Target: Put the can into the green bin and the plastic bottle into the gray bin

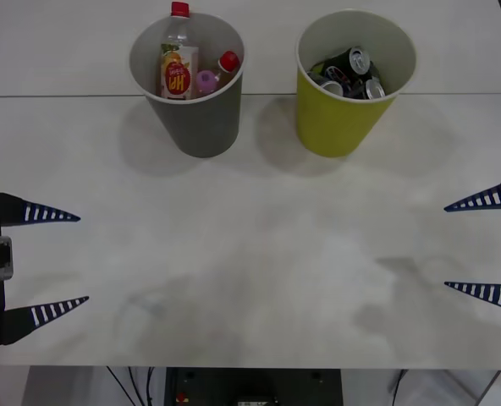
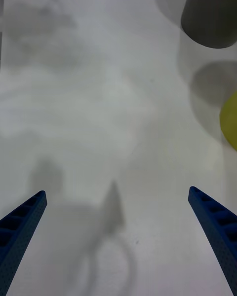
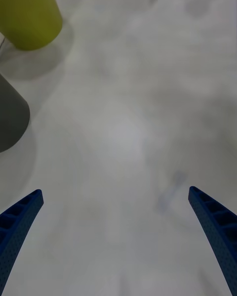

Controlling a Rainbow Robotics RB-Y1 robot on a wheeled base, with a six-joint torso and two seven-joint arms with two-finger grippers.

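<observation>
Standing in gray bin [image 1: 201,127]: plastic bottle [image 1: 178,66], yellow-orange label.

My left hand [image 1: 73,258] and right hand [image 1: 455,246] each carry two tapering, pointed blue fingers [image 3: 17,222] ribbed with pale bars, the left on a black mount with a grey block.

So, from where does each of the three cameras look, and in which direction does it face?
Front view: above the arms, facing forward and down at the table; left tool and right tool, both open, at the side edges; gray bin and green bin stand beyond.
Right wrist view: on the right wrist, facing across the table toward both bins; its blue fingers show.
Left wrist view: on the left wrist, likewise; its fingers show.
Shared: all three views see both bins and the table.
</observation>
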